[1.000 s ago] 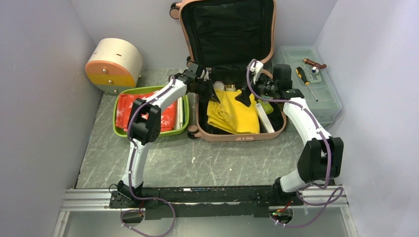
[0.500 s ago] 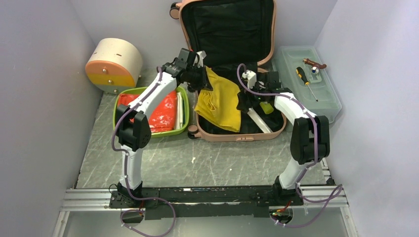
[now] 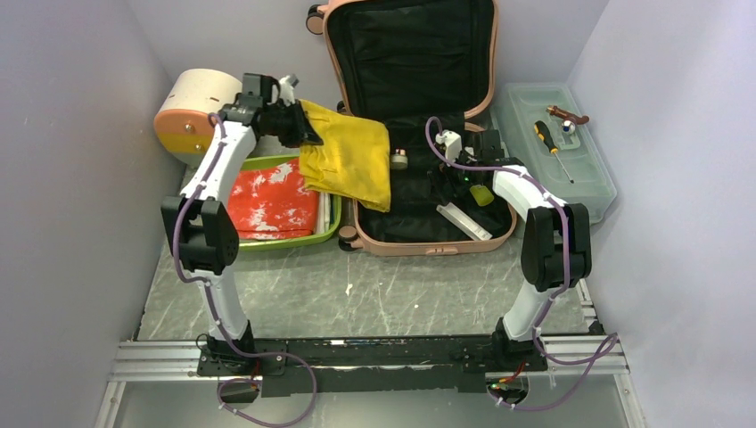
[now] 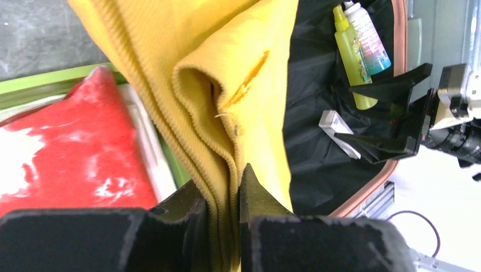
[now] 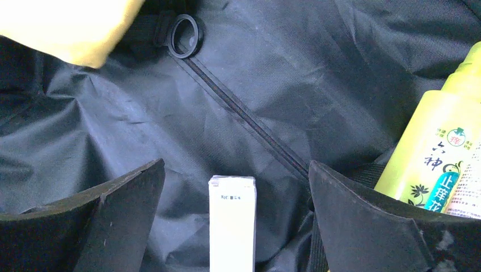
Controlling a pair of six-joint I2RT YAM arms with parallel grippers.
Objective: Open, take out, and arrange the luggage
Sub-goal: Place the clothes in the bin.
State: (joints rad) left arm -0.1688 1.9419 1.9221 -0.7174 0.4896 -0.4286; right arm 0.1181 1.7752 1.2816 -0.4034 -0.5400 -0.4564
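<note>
The salmon-pink luggage (image 3: 499, 234) lies open at the back centre, lid up, black lining showing. My left gripper (image 3: 306, 134) is shut on a yellow garment (image 3: 352, 160) and holds it in the air over the luggage's left rim and the green tray (image 3: 267, 242); the wrist view shows the yellow garment (image 4: 227, 113) pinched between the jaws. My right gripper (image 3: 443, 183) is open inside the luggage, straddling a long white box (image 5: 232, 221) without touching it. A yellow-green bottle (image 5: 437, 153) lies beside it. The white box (image 3: 465, 220) also shows from above.
The green tray holds a red-and-white folded cloth (image 3: 272, 203). A cream half-round box with orange-yellow drawers (image 3: 192, 111) stands back left, close to my left wrist. A translucent toolbox (image 3: 571, 169) with a screwdriver (image 3: 553, 150) sits at the right. A small round jar (image 3: 398, 160) lies in the luggage.
My left gripper lifted the yellow garment out of the luggage and carried it left, towards the green tray. My right gripper moved in and lowered over the white box.
</note>
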